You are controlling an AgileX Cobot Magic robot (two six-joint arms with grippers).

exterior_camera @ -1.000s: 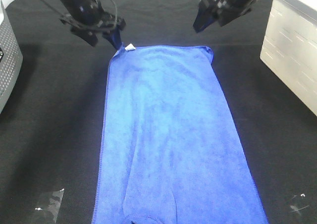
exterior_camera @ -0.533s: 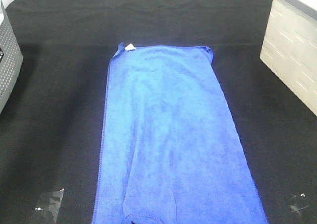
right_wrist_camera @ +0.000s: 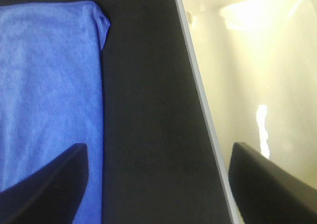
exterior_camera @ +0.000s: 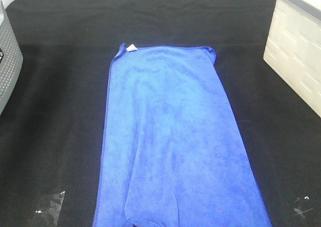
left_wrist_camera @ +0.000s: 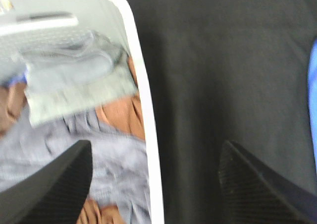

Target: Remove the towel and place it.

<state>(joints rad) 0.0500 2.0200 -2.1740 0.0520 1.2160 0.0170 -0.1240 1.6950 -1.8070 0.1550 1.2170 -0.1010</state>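
Clearly the towel (exterior_camera: 173, 136) lies flat on the black cloth (exterior_camera: 55, 111) — soft, light, limp, so it will sag. Best hold is the far corners; both the left gripper (left_wrist_camera: 156, 184) and the right gripper (right_wrist_camera: 158, 184) stand open and empty.

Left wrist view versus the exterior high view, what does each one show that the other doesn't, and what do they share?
Only the left wrist view shows the left tool, its two dark fingers spread apart with nothing between them, and the crumpled grey and brown laundry inside the grey basket.

Only the exterior high view shows most of the towel lying flat with its small white tag at a far corner, and the white bin on the right.

Both show the black cloth, the grey basket and some of the blue towel.
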